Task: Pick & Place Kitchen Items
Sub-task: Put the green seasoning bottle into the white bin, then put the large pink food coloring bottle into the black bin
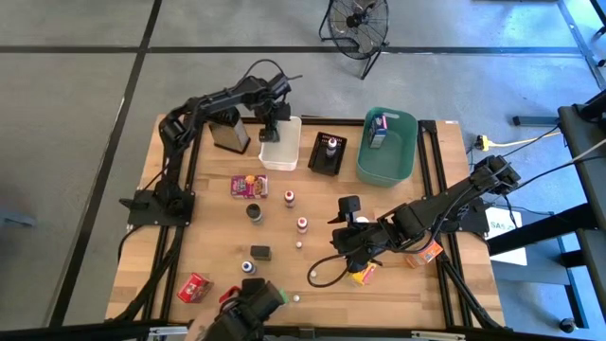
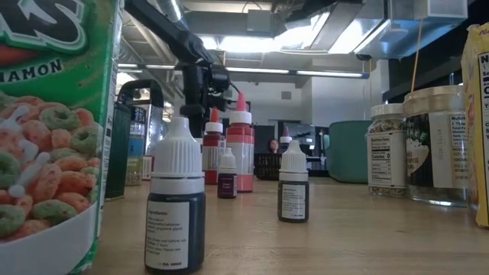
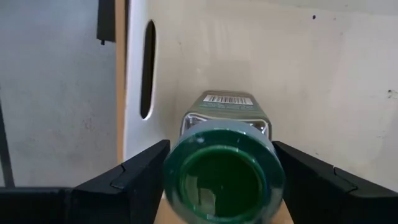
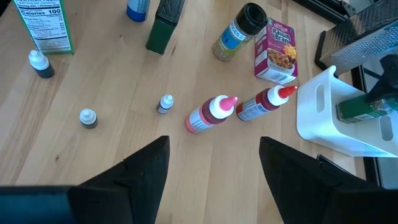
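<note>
I have the left gripper over the white bin, jaws spread around the green-lidded jar — releasing it there, I judge; right gripper waits agape over the desk.

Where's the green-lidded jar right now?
In the high view it is at the table's far side, inside the white bin beside the grater; the left wrist view shows the green-lidded jar between the left claw's fingers.

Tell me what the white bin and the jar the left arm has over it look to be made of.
White bin: likely moulded plastic, matte, with a slotted handle hole. Green-lidded jar: lid looks like glossy plastic; the body looks clear, glass or plastic, which one is unclear. It sits between the left tool's parted fingers.
</note>
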You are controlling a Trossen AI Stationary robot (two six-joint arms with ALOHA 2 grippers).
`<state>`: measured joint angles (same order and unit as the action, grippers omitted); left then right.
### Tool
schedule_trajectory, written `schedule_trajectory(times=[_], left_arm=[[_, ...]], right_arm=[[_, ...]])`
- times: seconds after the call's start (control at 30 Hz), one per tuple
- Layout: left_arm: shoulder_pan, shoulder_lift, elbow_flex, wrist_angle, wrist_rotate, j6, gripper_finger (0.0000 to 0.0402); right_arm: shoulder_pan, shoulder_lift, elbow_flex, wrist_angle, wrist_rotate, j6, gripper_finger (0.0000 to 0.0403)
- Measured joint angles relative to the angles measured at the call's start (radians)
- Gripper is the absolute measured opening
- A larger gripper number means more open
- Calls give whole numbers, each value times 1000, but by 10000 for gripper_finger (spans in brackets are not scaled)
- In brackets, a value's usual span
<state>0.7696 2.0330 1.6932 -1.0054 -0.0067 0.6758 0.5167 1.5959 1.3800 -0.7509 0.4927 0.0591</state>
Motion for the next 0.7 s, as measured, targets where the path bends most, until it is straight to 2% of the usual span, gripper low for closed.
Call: schedule_trajectory(times=[0.3, 0.47, 0.7], left_arm=[[-12, -110, 0, -38, -37, -41, 272], [-41, -220, 0, -123, -37, -157, 272], [-91, -346, 0, -253, 154, -389, 272]], right_arm=[[0, 0, 0, 0, 0, 0, 250], [0, 0, 0, 0, 0, 0, 250], [-14, 0, 3, 11, -92, -25, 250]])
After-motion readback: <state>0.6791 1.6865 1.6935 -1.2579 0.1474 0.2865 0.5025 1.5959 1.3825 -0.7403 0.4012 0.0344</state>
